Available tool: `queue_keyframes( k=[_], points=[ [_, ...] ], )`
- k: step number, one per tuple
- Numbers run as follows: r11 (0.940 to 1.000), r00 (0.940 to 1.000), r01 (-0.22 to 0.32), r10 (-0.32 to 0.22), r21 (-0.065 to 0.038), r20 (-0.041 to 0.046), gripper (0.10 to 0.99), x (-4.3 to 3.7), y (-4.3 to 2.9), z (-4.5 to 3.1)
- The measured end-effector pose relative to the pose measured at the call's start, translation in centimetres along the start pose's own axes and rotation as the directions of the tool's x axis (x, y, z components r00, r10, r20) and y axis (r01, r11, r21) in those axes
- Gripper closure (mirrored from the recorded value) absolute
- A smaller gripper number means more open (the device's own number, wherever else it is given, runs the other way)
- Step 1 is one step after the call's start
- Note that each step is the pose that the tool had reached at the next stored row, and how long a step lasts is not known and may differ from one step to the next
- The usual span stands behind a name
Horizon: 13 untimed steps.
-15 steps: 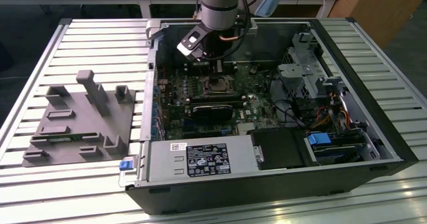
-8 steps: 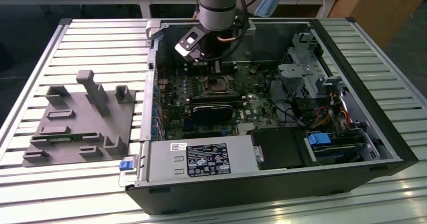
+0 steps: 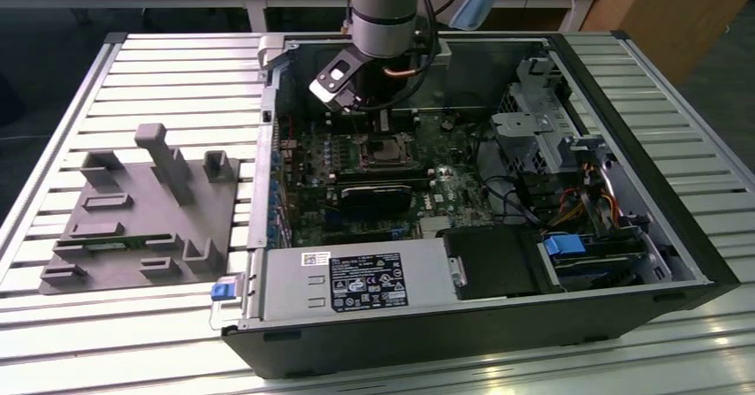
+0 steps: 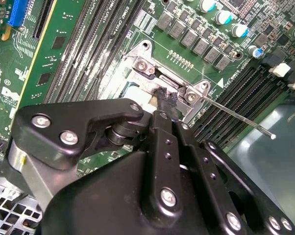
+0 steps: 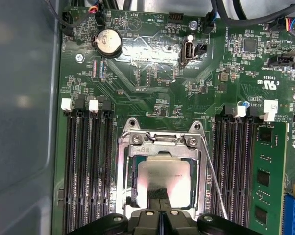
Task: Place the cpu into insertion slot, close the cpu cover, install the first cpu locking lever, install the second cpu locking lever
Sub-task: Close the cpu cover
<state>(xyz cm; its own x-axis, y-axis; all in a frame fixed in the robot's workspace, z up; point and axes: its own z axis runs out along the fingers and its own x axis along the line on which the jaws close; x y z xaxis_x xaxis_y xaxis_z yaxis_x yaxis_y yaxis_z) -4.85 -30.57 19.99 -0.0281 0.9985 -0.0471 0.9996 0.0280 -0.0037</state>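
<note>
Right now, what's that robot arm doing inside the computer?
The grey robot arm reaches into the open black computer case. Its black tool, tips shut together, is right at the small flat square silver-tan chip on the green circuit board. The thin silvery frame plate lies around the chip. Two thin metal lever rods stick out, not locked down.

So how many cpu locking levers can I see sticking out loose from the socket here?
2. A thin metal lever juts out on each side of the cpu cover, slanting past the memory slots, across the two wrist views.
</note>
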Motion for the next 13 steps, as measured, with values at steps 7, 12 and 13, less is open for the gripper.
queue_keyframes(
  k=[7,12,13],
  points=[
    [1.0,1.0,0.0,0.0,-0.001,-0.0015,0.98,0.02,0.02,-0.05],
    [1.0,1.0,0.0,0.0,-0.001,-0.0005,0.98,-0.03,0.0,-0.81],
    [1.0,1.0,0.0,0.0,0.0,-0.0003,0.98,-0.03,0.0,-0.91]
  ],
)
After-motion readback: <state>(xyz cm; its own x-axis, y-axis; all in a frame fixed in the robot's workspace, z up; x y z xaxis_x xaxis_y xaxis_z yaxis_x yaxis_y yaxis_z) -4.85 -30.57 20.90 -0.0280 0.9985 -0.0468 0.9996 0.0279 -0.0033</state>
